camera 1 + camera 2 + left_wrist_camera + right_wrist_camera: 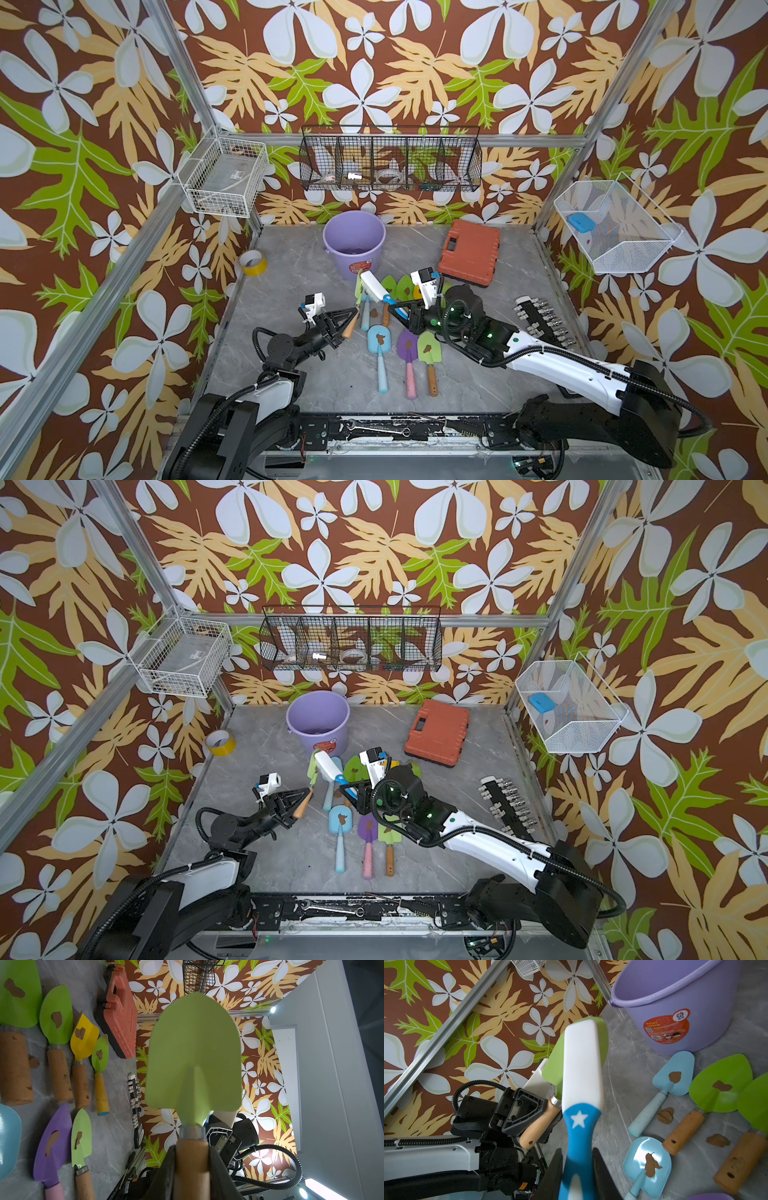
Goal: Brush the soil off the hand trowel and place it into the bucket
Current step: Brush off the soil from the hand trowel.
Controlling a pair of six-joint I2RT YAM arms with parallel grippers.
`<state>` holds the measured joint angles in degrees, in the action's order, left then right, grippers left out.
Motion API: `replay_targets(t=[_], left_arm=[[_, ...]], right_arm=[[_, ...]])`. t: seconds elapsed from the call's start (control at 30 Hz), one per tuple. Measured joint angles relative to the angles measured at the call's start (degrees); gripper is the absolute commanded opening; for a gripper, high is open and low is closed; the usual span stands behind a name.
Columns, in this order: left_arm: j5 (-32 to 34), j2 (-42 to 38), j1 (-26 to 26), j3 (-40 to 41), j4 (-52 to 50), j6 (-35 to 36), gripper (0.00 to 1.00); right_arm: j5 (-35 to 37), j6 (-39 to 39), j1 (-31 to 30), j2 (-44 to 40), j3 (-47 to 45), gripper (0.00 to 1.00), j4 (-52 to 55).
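Green trowel clamped in left hand; brush in right hand alongside.

Green trowel with wooden handle aloft near upright lilac bucket, brown soil clumps on other trowels

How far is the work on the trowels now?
Done: the left gripper holds a green trowel off the table by its wooden handle; its blade face toward the left wrist looks clean. In hand: the right gripper holds the brush at that blade. Left: no trowel shows in the bucket, and the trowels on the table carry soil.
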<state>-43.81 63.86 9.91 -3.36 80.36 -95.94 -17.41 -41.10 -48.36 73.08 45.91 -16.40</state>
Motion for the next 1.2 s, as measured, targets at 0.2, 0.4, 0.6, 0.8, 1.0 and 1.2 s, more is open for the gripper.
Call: replay_targets(t=[0.2,0.4,0.6,0.8,1.0,1.2], left_arm=[[-0.5,0.3,-1.4,-0.1,0.0,0.0,0.00],[-1.4,2.1,-2.5,-0.8,0.0,0.3,0.00],[-1.7,6.0,-2.6,-0.9,3.4,0.0,0.00],[-2.5,13.6,-2.6,-1.1,6.4,-5.0,0.00],[-3.2,16.1,-2.6,-1.8,6.5,-6.4,0.00],[-3.2,17.7,-2.6,-1.7,6.6,-6.4,0.00]], right_arm=[[0.0,0.0,0.0,2.3,-1.7,0.00,-0.5],[2.3,0.7,0.6,2.6,-1.9,0.00,1.8],[7.6,1.4,1.4,5.9,1.8,0.00,6.2],[10.0,1.2,1.0,10.1,2.5,0.00,7.3],[8.2,-1.0,0.8,14.2,4.0,0.00,2.3],[6.6,-4.3,0.8,14.0,5.4,0.00,-3.0]])
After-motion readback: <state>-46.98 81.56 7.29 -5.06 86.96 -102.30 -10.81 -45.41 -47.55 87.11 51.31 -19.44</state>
